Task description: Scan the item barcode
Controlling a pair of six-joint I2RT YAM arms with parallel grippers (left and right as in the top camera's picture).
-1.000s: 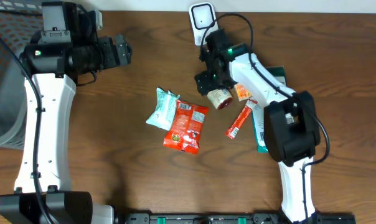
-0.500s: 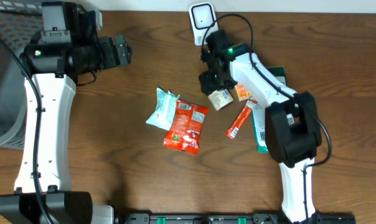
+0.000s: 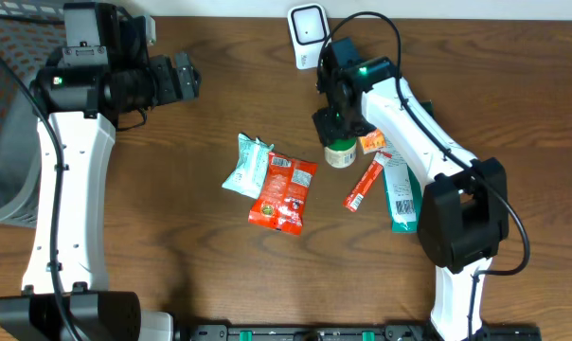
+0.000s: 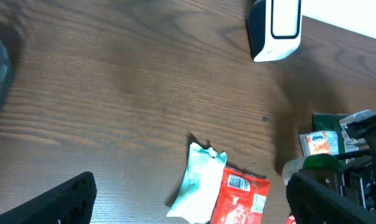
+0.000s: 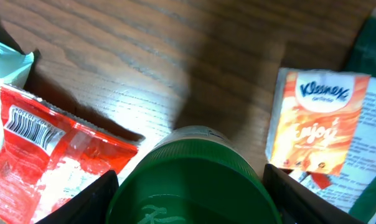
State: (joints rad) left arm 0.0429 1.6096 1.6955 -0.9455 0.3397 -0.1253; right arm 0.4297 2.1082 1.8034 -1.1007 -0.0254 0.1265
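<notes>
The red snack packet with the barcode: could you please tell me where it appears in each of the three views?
Overhead: the red snack packet lies near the middle of the table.
Left wrist: at the bottom edge, right of centre, partly cut off.
Right wrist: lower left, barcode showing.
Shared landmark: the pale teal packet, right beside it in every view.

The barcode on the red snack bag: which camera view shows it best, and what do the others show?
The right wrist view: the barcode is large, its bars distinct. The left wrist view shows it small; overhead it is only a tiny white patch on the red snack bag.
</notes>
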